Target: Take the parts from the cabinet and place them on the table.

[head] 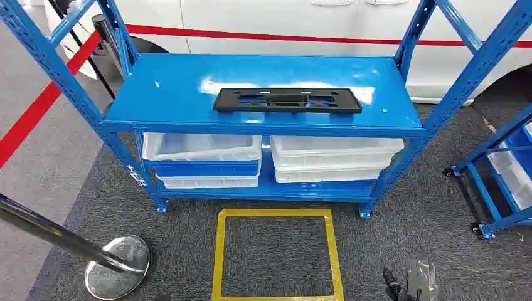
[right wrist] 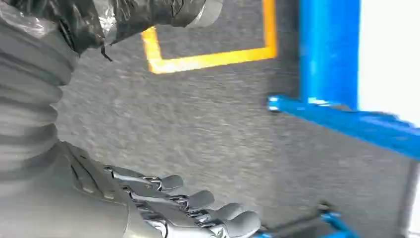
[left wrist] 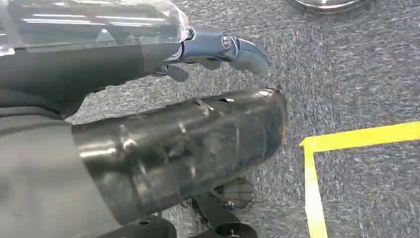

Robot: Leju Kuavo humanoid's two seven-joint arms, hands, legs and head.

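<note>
A blue metal shelf rack (head: pixel 188 88) is standing on grey carpet (head: pixel 401 207), and a flat black plastic part (head: pixel 287 100) is lying lengthwise on its top shelf, nearer the front edge than the back. On the lower shelf, white trays (head: pixel 201 147) with a blue tray (head: pixel 207 168) between them are sitting stacked at the left, and a stack of white bins (head: pixel 335 157) is sitting at the right. A square of yellow tape (head: pixel 219 251) is lying on the carpet just in front of the rack, and the round chrome base (head: pixel 118 266) of a barrier post is resting on the carpet to its left.
</note>
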